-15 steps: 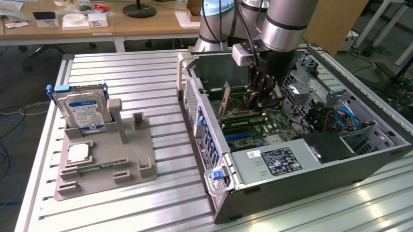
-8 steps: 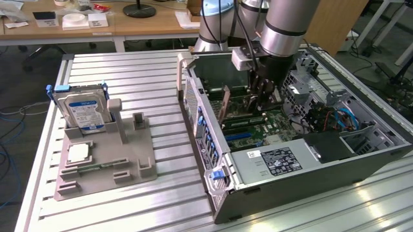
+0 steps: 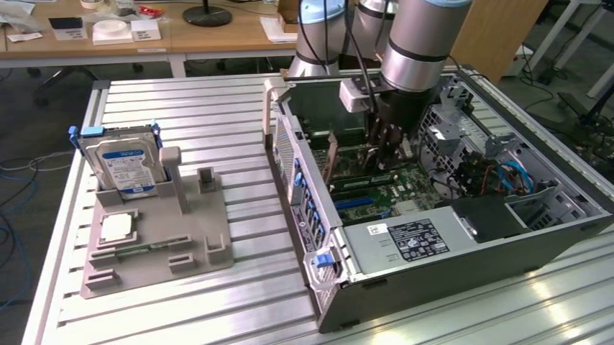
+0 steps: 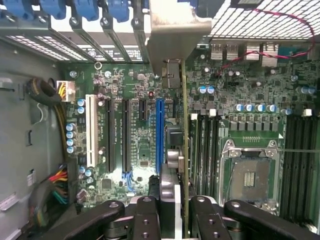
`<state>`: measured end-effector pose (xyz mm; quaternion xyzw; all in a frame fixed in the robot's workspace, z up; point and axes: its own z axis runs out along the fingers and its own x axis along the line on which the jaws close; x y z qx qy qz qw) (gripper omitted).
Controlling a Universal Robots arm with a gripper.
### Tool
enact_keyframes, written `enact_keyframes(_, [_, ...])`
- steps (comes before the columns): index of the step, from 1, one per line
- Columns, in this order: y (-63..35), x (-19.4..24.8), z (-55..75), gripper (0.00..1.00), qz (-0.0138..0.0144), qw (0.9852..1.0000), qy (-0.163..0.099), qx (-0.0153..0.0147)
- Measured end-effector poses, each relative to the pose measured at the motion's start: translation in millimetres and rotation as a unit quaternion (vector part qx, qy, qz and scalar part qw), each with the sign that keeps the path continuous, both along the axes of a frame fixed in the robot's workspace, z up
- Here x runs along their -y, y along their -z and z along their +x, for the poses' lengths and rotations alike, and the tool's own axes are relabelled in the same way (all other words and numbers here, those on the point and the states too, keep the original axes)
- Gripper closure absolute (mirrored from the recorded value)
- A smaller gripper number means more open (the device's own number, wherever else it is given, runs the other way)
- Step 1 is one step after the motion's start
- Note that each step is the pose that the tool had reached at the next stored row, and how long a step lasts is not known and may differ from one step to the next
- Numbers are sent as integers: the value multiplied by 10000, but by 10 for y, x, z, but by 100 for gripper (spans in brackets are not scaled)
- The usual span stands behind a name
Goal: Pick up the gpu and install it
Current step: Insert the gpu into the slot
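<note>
From the exterior view's left, your ribbed aluminium desk (image 3: pixel 192 100) carries a grey fixture tray (image 3: pixel 158 244) holding a blue-labelled hard drive (image 3: pixel 120 169) and a processor chip (image 3: pixel 115 228), with bare slats around it. To the right lies the open computer case (image 3: pixel 432 215), and the arm reaches down between its walls. There the gripper (image 4: pixel 181 210) has its fingers (image 4: pixel 145 215) pinching the gpu (image 4: pixel 185 150), held edge-on over the motherboard (image 4: pixel 130 130) beside the blue slot (image 4: pixel 159 135).

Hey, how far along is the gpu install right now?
Pickup looks done: the gripper holds the gpu on edge inside the computer case. In hand: the gpu hangs above the motherboard, near its blue slot. Left: it isn't seated yet.
</note>
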<state>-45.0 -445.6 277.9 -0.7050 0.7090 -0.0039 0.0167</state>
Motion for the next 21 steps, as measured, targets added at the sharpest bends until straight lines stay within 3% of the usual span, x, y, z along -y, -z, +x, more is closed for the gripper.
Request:
enact_keyframes(7, [127, 1, -46, 72, 0, 10000, 1, 0])
enact_keyframes(12, [185, 42, -54, 72, 0, 10000, 2, 0])
enact_keyframes(21, [328, 59, -119, 72, 0, 10000, 1, 0])
